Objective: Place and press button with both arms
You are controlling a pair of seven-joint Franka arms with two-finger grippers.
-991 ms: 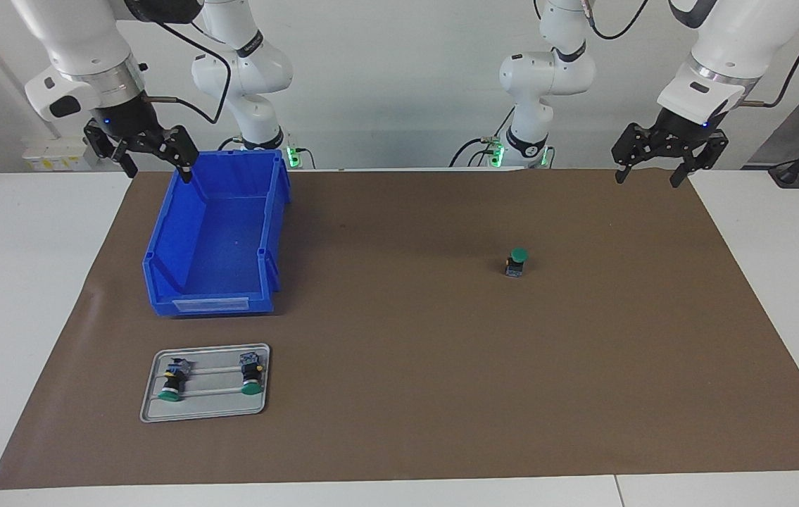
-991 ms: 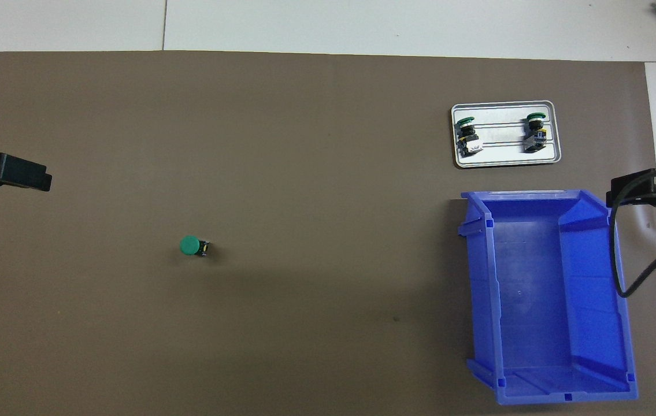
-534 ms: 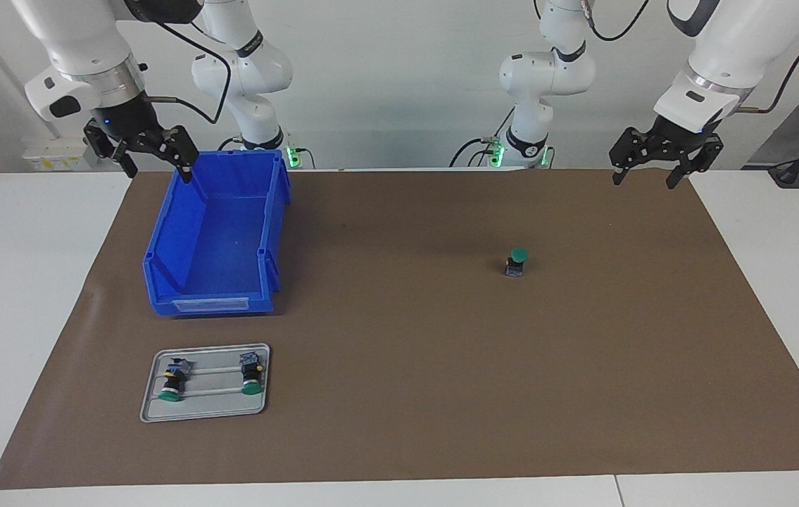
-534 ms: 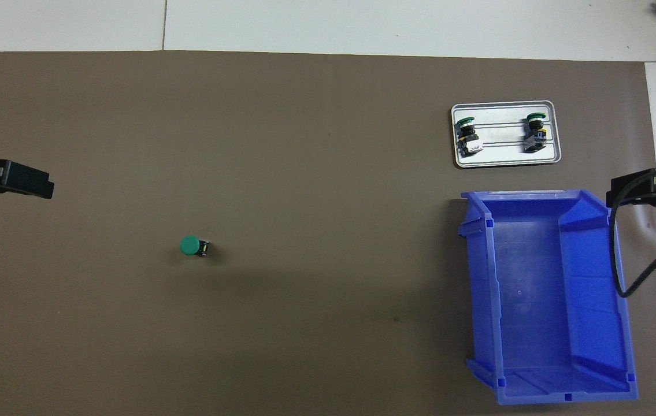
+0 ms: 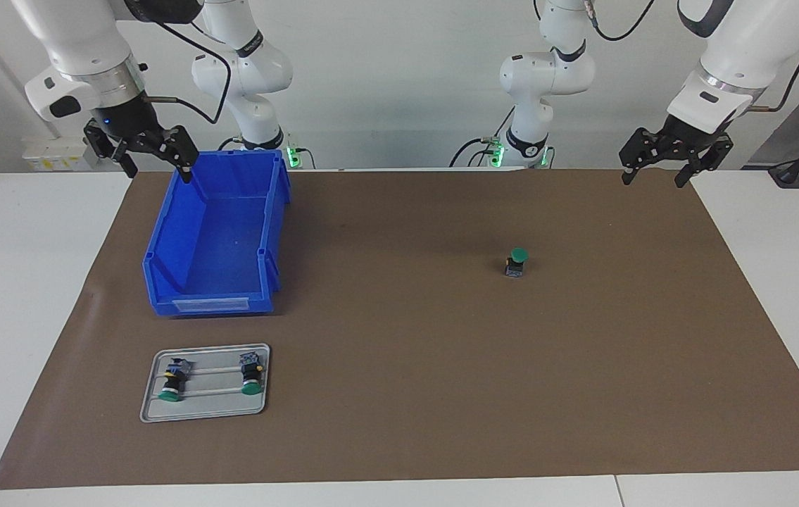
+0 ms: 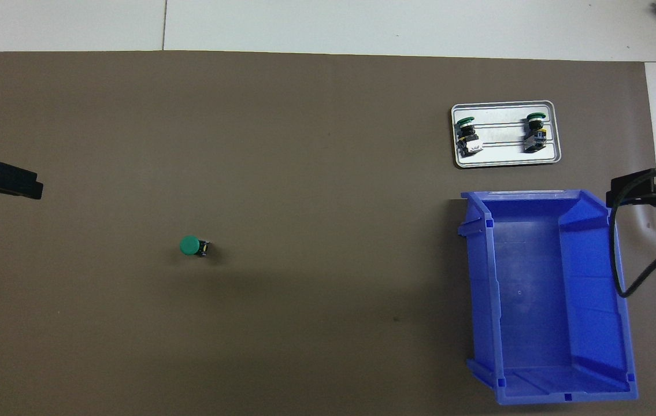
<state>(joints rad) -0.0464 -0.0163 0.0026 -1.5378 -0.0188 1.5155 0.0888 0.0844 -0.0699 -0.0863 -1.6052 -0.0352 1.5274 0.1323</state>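
Facing view: the button (image 5: 516, 262) is standing upright on the brown mat (image 5: 406, 422), well apart from the blue bin (image 5: 216, 232), toward the left arm's end. Nothing is touching it. The left gripper (image 5: 674, 165) and right gripper (image 5: 142, 151) are both hanging with jaws released, holding nothing; pressing seems undone.

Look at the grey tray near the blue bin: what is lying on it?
On the grey tray lie two push-buttons, on their sides and apart, green caps pointing away from the robots. What is beneath each button is covered.
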